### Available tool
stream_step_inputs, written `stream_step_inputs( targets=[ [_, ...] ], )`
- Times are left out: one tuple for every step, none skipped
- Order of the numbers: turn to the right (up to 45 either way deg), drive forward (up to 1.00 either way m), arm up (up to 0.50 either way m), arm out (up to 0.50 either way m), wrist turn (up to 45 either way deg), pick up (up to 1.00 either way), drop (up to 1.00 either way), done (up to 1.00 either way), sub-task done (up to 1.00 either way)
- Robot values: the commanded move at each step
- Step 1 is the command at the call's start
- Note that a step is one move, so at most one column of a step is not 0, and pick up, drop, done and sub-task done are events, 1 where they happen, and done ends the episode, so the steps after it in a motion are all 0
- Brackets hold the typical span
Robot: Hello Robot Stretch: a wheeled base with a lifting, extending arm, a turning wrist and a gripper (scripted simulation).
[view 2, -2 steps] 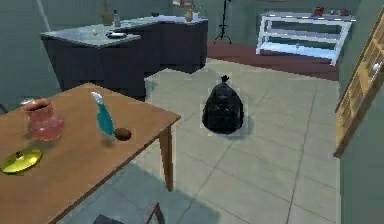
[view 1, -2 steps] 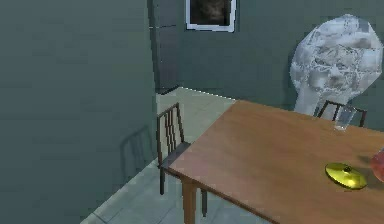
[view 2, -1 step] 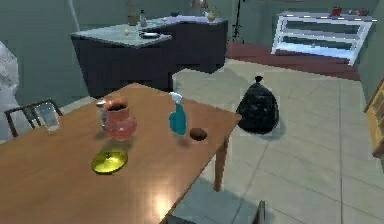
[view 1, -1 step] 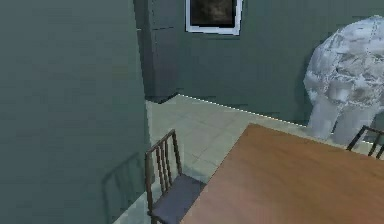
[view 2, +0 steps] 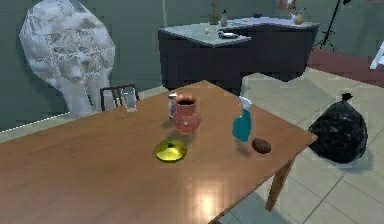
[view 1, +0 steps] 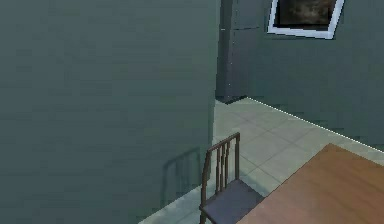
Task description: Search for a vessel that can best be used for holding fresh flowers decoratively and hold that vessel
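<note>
A wooden table (view 2: 90, 175) stands before a grey-green wall. Near the table's middle stands the reddish-brown vessel (view 2: 186, 113), upright. A yellow disc (view 2: 171, 150) lies just in front of it, a blue spray bottle (view 2: 242, 122) stands to its right, and a glass (view 2: 130, 98) stands farther back. A black bag (view 2: 340, 130) sits on the floor beyond the table's corner. I cannot tell the gripper's state.

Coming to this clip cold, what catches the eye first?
Probably the reddish-brown vessel standing near the middle of the wooden table, with a blue spray bottle to its right in the picture and a yellow disc in front. Next, the big white crumpled shape at the arm side view's upper left and the black bag on the floor at its right.
</note>
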Motion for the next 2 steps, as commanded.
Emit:
stream_step_inputs(
  targets=[
    [0.0, 0.0, 0.5, 0.0, 0.0, 0.0, 0.0, 0.0, 0.0],
    [0.0, 0.0, 0.36, 0.0, 0.0, 0.0, 0.0, 0.0, 0.0]
  ],
)
